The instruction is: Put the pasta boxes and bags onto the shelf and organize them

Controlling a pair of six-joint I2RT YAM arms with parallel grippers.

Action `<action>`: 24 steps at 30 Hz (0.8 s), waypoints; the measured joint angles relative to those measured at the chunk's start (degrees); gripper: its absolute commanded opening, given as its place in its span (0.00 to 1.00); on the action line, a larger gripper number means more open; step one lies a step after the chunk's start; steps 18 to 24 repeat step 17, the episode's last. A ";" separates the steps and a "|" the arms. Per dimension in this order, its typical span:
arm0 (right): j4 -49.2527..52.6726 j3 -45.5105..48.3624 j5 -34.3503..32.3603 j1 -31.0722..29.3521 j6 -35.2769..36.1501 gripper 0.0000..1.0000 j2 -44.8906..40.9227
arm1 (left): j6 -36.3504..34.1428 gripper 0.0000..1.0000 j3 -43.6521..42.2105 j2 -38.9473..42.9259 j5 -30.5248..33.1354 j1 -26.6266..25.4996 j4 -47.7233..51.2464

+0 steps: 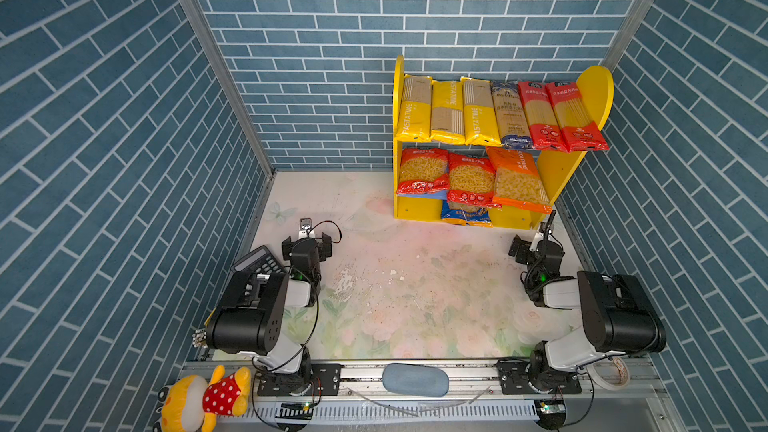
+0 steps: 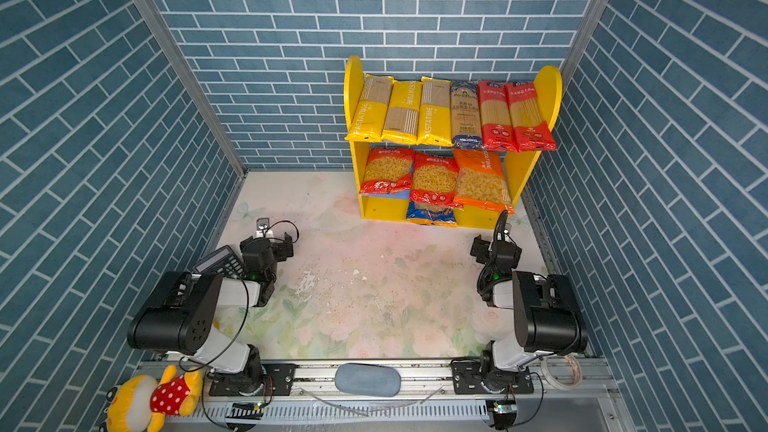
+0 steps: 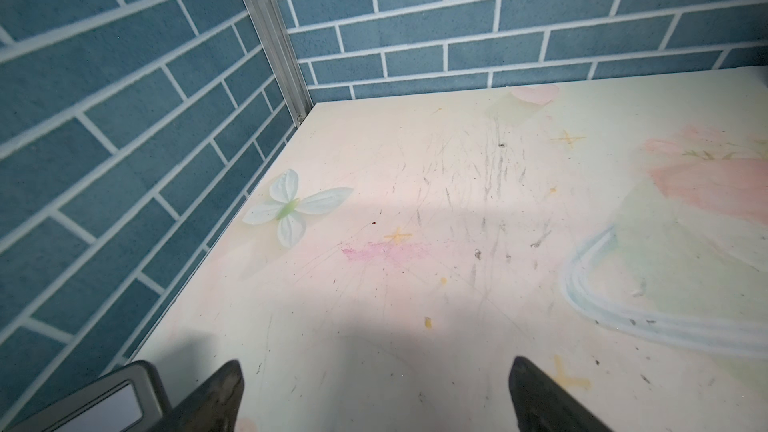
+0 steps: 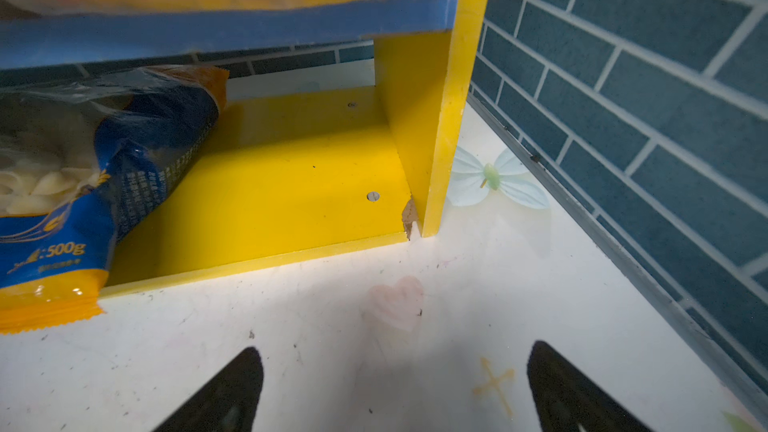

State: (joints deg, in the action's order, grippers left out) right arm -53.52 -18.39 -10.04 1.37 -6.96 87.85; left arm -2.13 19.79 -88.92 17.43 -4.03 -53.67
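Blue brick walls (image 1: pixel 311 35) box in the flowered desk (image 1: pixel 415 305). The shelf (image 1: pixel 596 89) stands at the upper right of both top views, pasta packs (image 1: pixel 446 112) lining both boards, a blue bag (image 1: pixel 465 214) on its base. My left hand (image 3: pixel 374 392) and right hand (image 4: pixel 395 388) gape wide, holding nothing.

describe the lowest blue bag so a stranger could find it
Look at the yellow shelf by the back wall. On its base, beneath the middle red bag, lies one blue bag. It alone sits that low, blue with an orange end.
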 measured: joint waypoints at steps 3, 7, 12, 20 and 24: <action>-0.15 0.00 -0.04 -0.09 0.00 0.99 0.02 | 0.02 1.00 0.00 0.00 0.00 0.00 0.02; -0.76 0.02 -0.28 -0.13 0.00 0.99 0.00 | 0.02 1.00 0.00 0.00 0.00 0.00 0.02; -0.96 0.00 -0.92 -0.50 0.07 0.99 0.02 | 0.02 1.00 0.00 0.00 0.00 0.00 0.02; -0.96 0.00 -3.10 -2.93 1.46 0.99 0.28 | 0.02 1.00 0.00 0.00 -0.04 0.00 0.02; -0.96 0.00 -3.10 -2.93 1.46 0.99 0.28 | 0.02 1.00 0.00 0.00 -0.04 0.00 0.02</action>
